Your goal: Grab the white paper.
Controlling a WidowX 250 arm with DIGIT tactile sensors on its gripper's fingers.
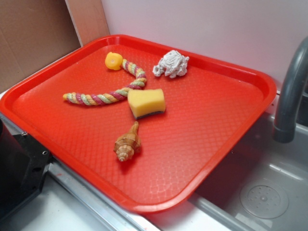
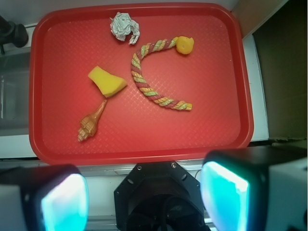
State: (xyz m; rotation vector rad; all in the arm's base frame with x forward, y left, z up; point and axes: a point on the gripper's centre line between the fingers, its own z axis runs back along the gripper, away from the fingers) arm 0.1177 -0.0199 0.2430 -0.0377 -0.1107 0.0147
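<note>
The white paper (image 1: 171, 64) is a crumpled white-grey wad lying near the far edge of the red tray (image 1: 226, 125). In the wrist view it lies at the top of the tray (image 2: 124, 27). My gripper (image 2: 144, 202) is high above the near side of the tray, over the robot base, far from the paper. Its jaws are wide apart with nothing between them. Its fingers (image 2: 226, 202) show as glowing cyan pads at the bottom of the wrist view. The gripper does not show in the exterior view.
On the tray lie a yellow sponge (image 1: 146, 102), a coloured rope (image 1: 107, 94) that curves close past the paper, a small yellow toy (image 1: 114, 60) and a brown shell (image 1: 127, 143). A grey faucet (image 1: 291, 91) and a sink (image 1: 262, 195) are at the right. The black robot base (image 1: 19, 168) stands at the left front.
</note>
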